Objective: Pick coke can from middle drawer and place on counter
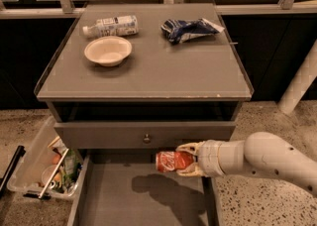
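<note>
The red coke can [172, 161] lies sideways in my gripper [187, 159], which is shut on its right end. The can hangs above the open middle drawer [109, 200], just below the knobbed drawer front, and casts a shadow on the drawer's grey floor. My white arm [262, 158] reaches in from the right. The counter [163, 69] is the grey cabinet top above, well higher than the can.
On the counter stand a white bowl [108, 50], a clear bottle with a white label [111, 26] lying on its side, and a blue snack bag [190, 29]. A clear bin of clutter [47, 168] sits on the floor at the left. A white post [299, 84] stands at the right.
</note>
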